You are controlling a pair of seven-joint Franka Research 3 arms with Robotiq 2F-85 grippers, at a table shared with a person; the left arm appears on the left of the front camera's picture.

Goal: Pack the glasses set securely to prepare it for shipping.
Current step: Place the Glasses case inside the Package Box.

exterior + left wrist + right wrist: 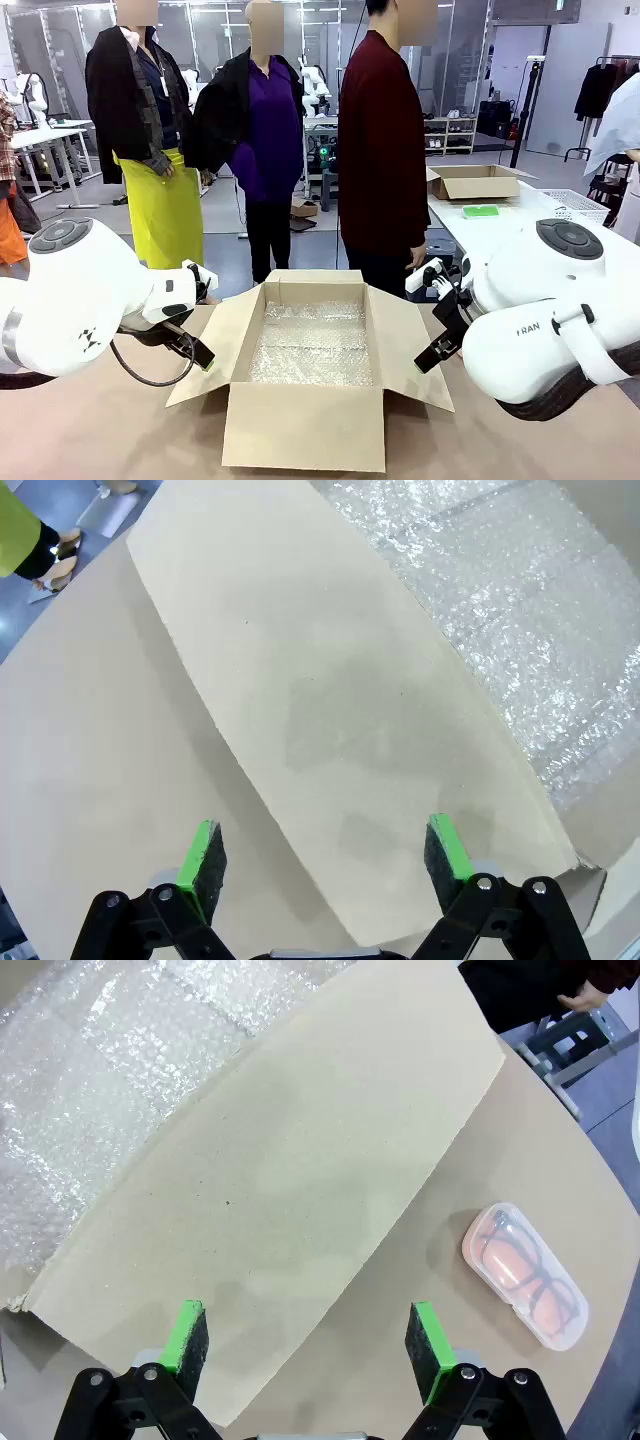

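Left gripper [325, 855] is wide open, nothing in it, hanging over the left flap [330, 700] of the open brown cardboard box [300, 425]. Right gripper [306, 1338], same deal: jaws spread, empty, over the right flap [290, 1190]. Clear bubble wrap [310, 345] lines the box. The translucent pink oblong glasses case [525, 1275] lies on the tan table [520, 1150] near the right flap, outside the box.
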